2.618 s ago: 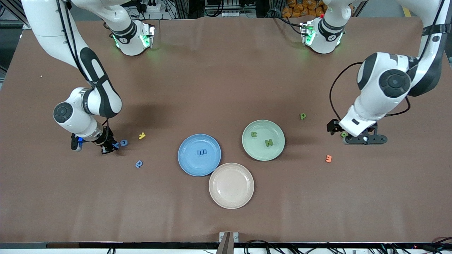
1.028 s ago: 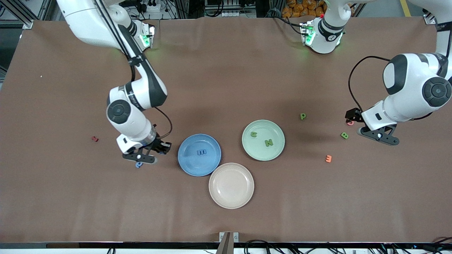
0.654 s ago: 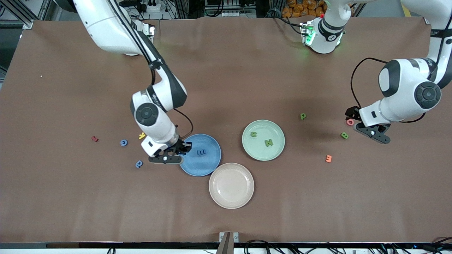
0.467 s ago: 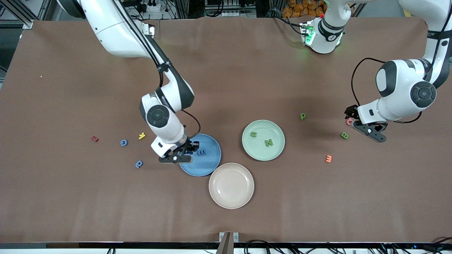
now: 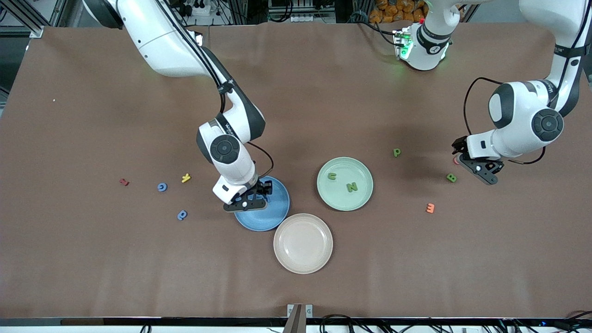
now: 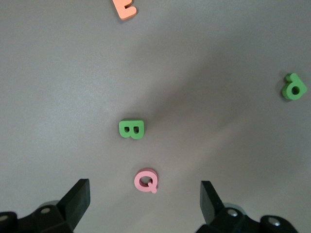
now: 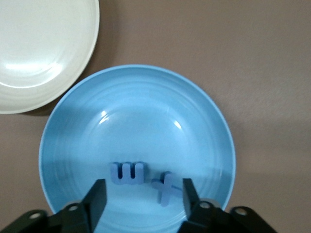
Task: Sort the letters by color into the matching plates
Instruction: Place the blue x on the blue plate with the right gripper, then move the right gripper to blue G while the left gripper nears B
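My right gripper (image 5: 249, 198) (image 7: 143, 196) hangs open just over the blue plate (image 5: 273, 217) (image 7: 136, 111). A blue X (image 7: 164, 188) and a blue E (image 7: 127, 173) lie in that plate between the fingers; the front view hides them. Two blue letters (image 5: 162, 187) (image 5: 182, 214) lie on the table toward the right arm's end. The mint green plate (image 5: 360, 171) holds a green C (image 5: 332, 175) and N (image 5: 352, 187). A green P (image 5: 397, 152) (image 6: 293, 86) and B (image 5: 451, 177) (image 6: 131, 129) lie loose. My left gripper (image 5: 481, 169) (image 6: 145, 194) is open beside the B.
A beige plate (image 5: 303, 243) (image 7: 39, 43) touches the blue plate on the side nearer the front camera. A pink Q (image 6: 146, 180) lies under my left gripper. An orange E (image 5: 430, 208) (image 6: 125, 8), a yellow letter (image 5: 186, 177) and a red letter (image 5: 123, 181) lie loose.
My right gripper carried the blue X from the right arm's end of the table to the blue plate and let it go there. My left gripper moved lower and hovers beside the green B.
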